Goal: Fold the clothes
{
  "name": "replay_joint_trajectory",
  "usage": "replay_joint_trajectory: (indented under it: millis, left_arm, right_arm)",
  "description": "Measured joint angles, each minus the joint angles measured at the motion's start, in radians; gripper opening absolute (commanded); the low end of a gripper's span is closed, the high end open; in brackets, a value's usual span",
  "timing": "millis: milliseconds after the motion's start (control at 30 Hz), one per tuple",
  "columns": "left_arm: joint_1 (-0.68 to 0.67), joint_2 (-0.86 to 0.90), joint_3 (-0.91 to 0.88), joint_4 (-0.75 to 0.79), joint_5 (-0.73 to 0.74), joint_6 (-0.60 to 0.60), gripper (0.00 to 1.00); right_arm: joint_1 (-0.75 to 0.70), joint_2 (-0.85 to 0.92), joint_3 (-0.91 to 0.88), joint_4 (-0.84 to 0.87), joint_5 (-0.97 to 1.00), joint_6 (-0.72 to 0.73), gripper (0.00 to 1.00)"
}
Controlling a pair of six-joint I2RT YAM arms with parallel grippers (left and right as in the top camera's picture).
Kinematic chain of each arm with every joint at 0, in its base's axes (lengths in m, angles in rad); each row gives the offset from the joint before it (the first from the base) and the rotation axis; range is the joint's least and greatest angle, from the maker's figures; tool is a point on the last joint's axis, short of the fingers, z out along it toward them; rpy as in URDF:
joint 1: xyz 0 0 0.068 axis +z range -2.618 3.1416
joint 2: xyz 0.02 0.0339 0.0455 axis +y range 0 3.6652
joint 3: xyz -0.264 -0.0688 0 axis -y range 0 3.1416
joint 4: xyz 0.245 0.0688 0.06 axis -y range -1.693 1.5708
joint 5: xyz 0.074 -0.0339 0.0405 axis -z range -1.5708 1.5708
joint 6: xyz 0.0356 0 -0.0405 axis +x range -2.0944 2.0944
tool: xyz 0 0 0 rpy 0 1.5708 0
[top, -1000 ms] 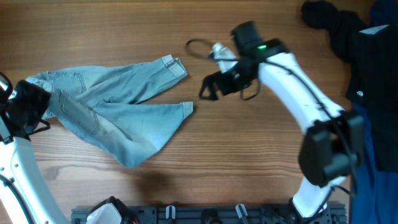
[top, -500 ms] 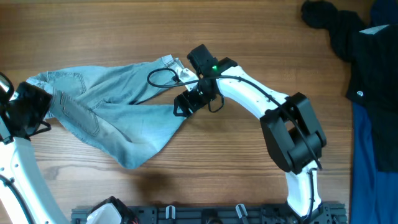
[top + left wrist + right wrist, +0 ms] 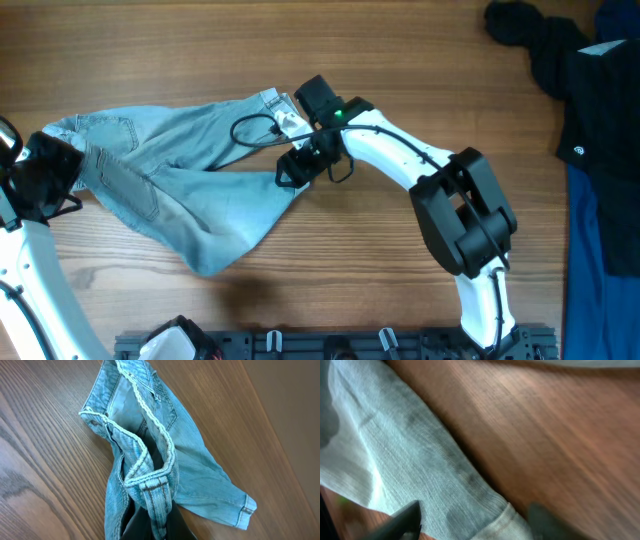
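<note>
The clothes (image 3: 190,190), light blue denim shorts, hang from my raised left gripper, legs resting on the wooden table left of centre and pointing right. My left gripper (image 3: 68,172) is at their left end. In the left wrist view it (image 3: 160,527) is shut on the waistband of the clothes (image 3: 150,460), which bunches up between the black fingers. My right gripper (image 3: 290,172) hangs low over the cuffed hem of the nearer leg. In the right wrist view its jaws (image 3: 475,522) stand open with the cuff of the clothes (image 3: 420,460) between the two fingertips (image 3: 405,520).
A black garment (image 3: 555,50) lies at the back right corner and dark blue fabric (image 3: 605,210) runs down the right edge. A black rail (image 3: 330,345) lines the front edge. The right arm's cable loops (image 3: 255,128) over the upper leg.
My right arm has swung left from the bare table to the nearer leg's hem, and its jaws have narrowed. The left gripper has kept its hold and place.
</note>
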Motion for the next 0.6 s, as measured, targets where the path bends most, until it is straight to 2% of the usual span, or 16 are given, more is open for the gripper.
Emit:
replay_joint_trajectory:
  millis: [67,100,133,333,467,533,600]
  left_arm:
    - [0.0,0.0,0.0,0.0,0.0,0.0,0.04]
    - [0.0,0.0,0.0,0.0,0.0,0.0,0.04]
    - [0.0,0.0,0.0,0.0,0.0,0.0,0.04]
    - [0.0,0.0,0.0,0.0,0.053,0.005,0.04]
    - [0.0,0.0,0.0,-0.025,0.136,0.046,0.04]
    - [-0.001,0.0,0.0,-0.051,0.172,0.069,0.04]
    - [-0.011,0.0,0.0,-0.069,0.196,0.087,0.04]
  right_arm:
    - [0.029,0.02,0.0,-0.002,-0.002,-0.001,0.35]
    - [0.042,0.029,0.0,-0.003,-0.003,-0.005,0.12]
    - [0.051,0.03,0.0,-0.003,-0.006,0.0,0.04]
    - [0.005,0.019,0.0,-0.056,0.002,0.077,0.04]
    - [-0.217,-0.171,0.0,-0.164,0.1,0.152,0.04]
    - [-0.372,-0.32,0.001,-0.278,0.108,0.127,0.04]
    - [-0.436,-0.393,0.001,-0.35,0.1,0.087,0.04]
